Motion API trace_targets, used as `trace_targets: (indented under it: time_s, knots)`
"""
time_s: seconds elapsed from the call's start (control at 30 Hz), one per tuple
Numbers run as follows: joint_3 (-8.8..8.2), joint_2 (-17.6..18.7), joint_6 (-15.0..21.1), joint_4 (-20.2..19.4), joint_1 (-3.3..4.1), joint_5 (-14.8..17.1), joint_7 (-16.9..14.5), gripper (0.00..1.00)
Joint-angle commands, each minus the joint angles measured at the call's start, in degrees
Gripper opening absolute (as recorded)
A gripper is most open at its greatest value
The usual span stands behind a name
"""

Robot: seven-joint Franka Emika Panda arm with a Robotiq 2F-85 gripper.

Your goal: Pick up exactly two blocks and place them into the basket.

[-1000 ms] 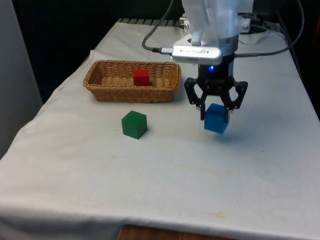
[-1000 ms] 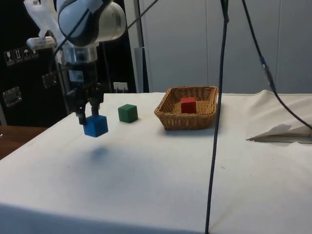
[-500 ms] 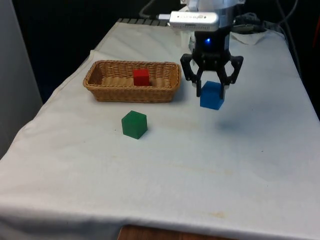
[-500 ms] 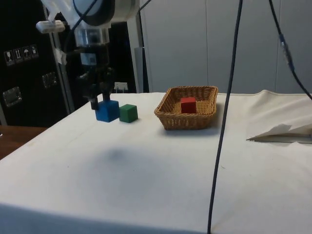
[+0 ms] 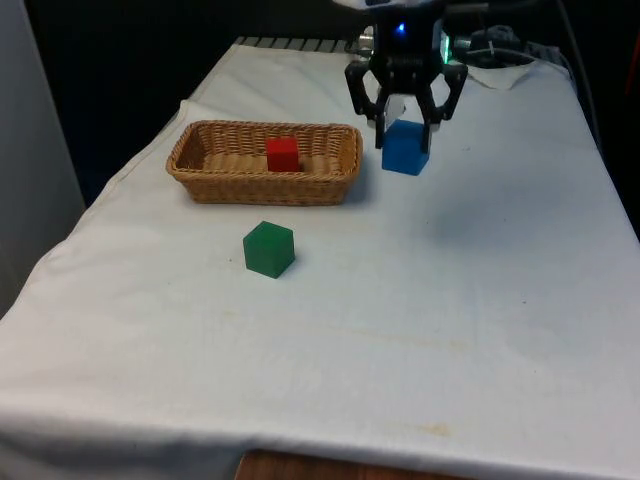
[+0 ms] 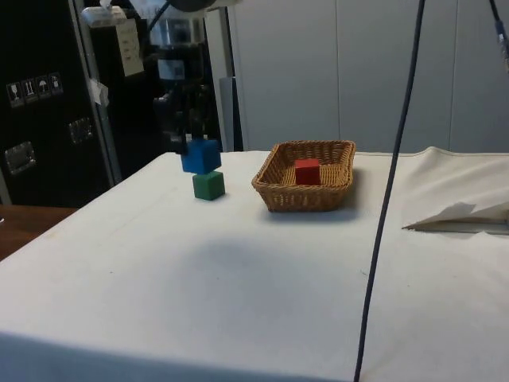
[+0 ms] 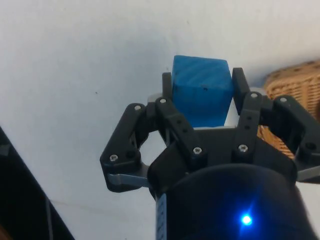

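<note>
My gripper [image 5: 404, 128] hangs well above the cloth, shut on a blue block [image 5: 405, 148] [image 6: 200, 155] [image 7: 201, 90], just to the front view's right of the wicker basket [image 5: 200, 172] [image 6: 280, 195]. In the wrist view the two fingers [image 7: 167, 85] press the block's sides, and the basket's rim [image 7: 295, 82] shows beside them. A red block [image 5: 283, 153] [image 6: 307, 171] lies inside the basket. A green block [image 5: 268, 248] [image 6: 208, 185] rests on the cloth in front of the basket.
A crumpled fold of white cloth [image 6: 457, 215] lies at the far end of the table in the side view. Black cables [image 6: 390, 191] hang in front of the side camera.
The gripper has risen and carried the blue block away from the front camera, towards the front view's left, nearer the basket. The green and red blocks have not moved.
</note>
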Motion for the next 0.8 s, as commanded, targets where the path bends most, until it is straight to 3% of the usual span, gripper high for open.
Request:
trace_targets:
  time_s: [0.0, 0.4, 0.77]
  knots:
    - [-0.40, -0.97, 0.74, -0.97, 0.11, -0.97, 0.00, 0.03]
    - [-1.72, -6.13, 1.15, -5.33, -0.06, -4.93, -0.80, 0.03]
    - [-4.01, -10.14, 1.55, -9.28, -0.34, -6.42, -4.47, 0.03]
